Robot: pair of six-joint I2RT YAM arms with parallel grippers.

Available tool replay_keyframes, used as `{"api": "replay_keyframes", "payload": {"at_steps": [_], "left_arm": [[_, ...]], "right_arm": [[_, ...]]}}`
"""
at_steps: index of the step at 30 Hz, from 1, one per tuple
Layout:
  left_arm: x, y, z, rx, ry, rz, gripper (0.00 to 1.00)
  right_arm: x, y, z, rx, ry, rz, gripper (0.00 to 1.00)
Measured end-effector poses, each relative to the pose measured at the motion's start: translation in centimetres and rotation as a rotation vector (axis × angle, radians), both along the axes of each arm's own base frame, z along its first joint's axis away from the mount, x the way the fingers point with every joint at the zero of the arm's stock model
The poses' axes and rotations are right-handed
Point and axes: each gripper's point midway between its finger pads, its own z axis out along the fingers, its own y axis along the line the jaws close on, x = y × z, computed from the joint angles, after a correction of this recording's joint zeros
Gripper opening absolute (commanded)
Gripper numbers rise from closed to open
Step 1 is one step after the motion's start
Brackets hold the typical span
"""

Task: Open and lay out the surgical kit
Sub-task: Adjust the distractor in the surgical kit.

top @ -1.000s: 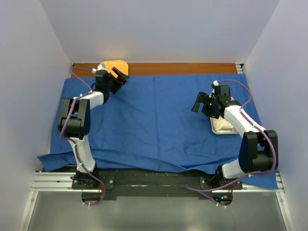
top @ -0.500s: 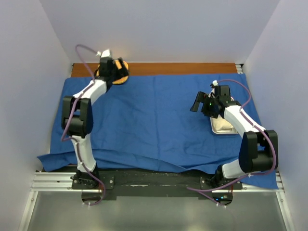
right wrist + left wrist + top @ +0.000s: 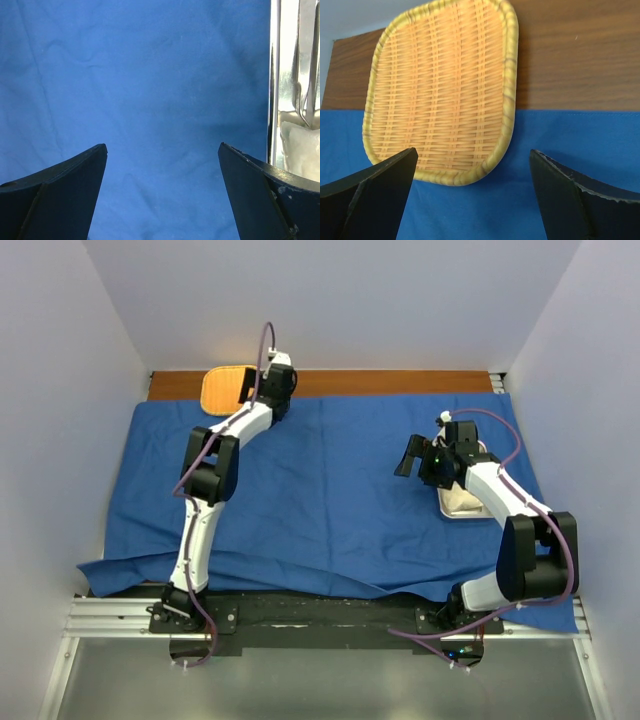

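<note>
The surgical kit's blue cloth wrap point(image 3: 330, 490) lies spread flat over the table. On its right part sits the small steel tray point(image 3: 444, 508), holding a white gauze pack point(image 3: 463, 500). My right gripper point(image 3: 415, 455) hovers open just left of the tray, with only cloth point(image 3: 150, 75) between its fingers. In the right wrist view the tray point(image 3: 274, 75), the gauze pack point(image 3: 300, 145) and slim metal instruments point(image 3: 304, 60) show at the right edge. My left gripper point(image 3: 270, 388) is open at the cloth's far edge, beside the orange mat, holding nothing.
The orange woven mat point(image 3: 226, 390) lies at the back left, partly on the bare wooden strip point(image 3: 400, 382) and partly on the cloth. It fills the upper left of the left wrist view point(image 3: 440, 95). White walls close in three sides.
My left arm swung right from over the orange mat to its right side, uncovering it, and its jaws opened a little wider. The right arm barely moved.
</note>
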Motion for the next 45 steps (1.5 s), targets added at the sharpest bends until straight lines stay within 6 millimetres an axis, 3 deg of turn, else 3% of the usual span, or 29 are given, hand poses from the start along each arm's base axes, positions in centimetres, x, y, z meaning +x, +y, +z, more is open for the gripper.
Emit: {"api": "replay_keyframes", "payload": {"at_steps": [7, 19, 23, 25, 31, 34, 37, 41, 45], "left_arm": [[-0.4, 1.2, -2.3, 0.105, 0.064, 0.008, 1.0], [-0.7, 4.3, -0.7, 0.265, -0.004, 0.156, 0.86], [-4.7, 7.2, -0.8, 0.328, 0.022, 0.237, 0.85], [-7.3, 9.3, 0.3, 0.341, 0.034, 0.283, 0.85], [-13.9, 15.7, 8.0, 0.236, -0.077, 0.461, 0.85], [-18.0, 17.6, 10.2, 0.185, -0.126, 0.521, 0.89], [-20.0, 17.5, 9.7, 0.142, -0.119, 0.516, 0.94], [-19.0, 15.9, 6.8, 0.096, -0.041, 0.451, 0.98], [-14.2, 13.3, 4.7, 0.048, -0.002, 0.375, 1.0]], "right_arm": [[-0.2, 0.0, 0.4, -0.001, -0.014, 0.003, 0.98], [-0.4, -0.1, 0.4, -0.006, -0.009, 0.007, 0.99], [-0.4, -0.1, 0.4, -0.007, -0.009, 0.007, 0.99], [-0.4, -0.1, 0.4, -0.007, -0.008, 0.007, 0.98], [-0.4, -0.1, 0.3, -0.009, -0.008, 0.006, 0.98], [-0.4, -0.1, 0.3, -0.008, -0.006, 0.006, 0.98], [-0.4, -0.1, 0.1, -0.007, -0.001, 0.007, 0.98], [-0.5, 0.1, -0.9, 0.0, 0.032, 0.014, 0.99], [-0.5, 0.3, -1.2, 0.009, 0.042, 0.021, 0.98]]}}
